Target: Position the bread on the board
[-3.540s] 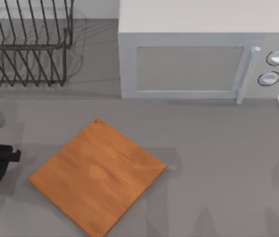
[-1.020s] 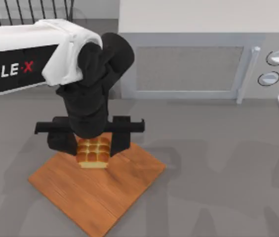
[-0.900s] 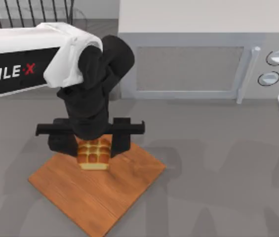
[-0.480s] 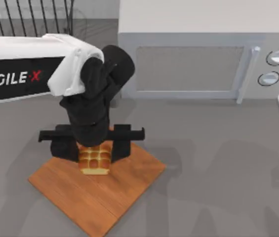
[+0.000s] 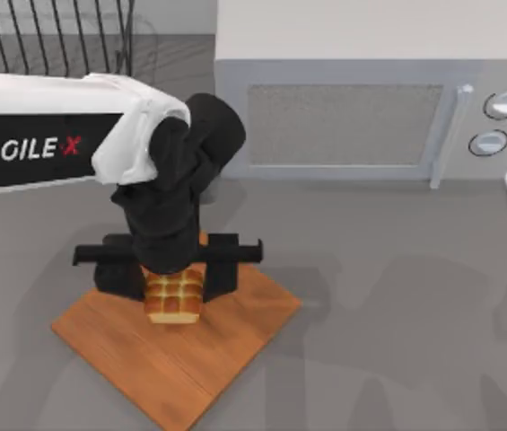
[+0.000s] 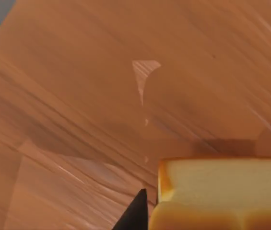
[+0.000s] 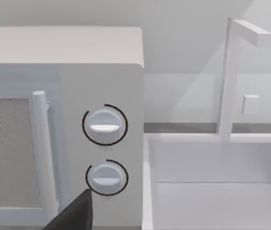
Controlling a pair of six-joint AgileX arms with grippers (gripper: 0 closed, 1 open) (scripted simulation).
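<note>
Left claw [image 5: 174,269] grips one bread [image 5: 174,298], seemingly touching one board [image 5: 226,337].

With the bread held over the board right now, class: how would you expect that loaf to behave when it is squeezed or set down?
The bread looks soft and bun-topped, so the left gripper probably dents it if squeezed hard. Its low, square shape and flat sides suggest it will sit steady on the board, not roll. It is small, so likely light.

Golden-brown bread [image 5: 174,297], top scored into glossy bumps, sat upright toward twelve o'clock on orange-brown wooden board [image 5: 190,359], itself turned diamond-wise, flat.
</note>
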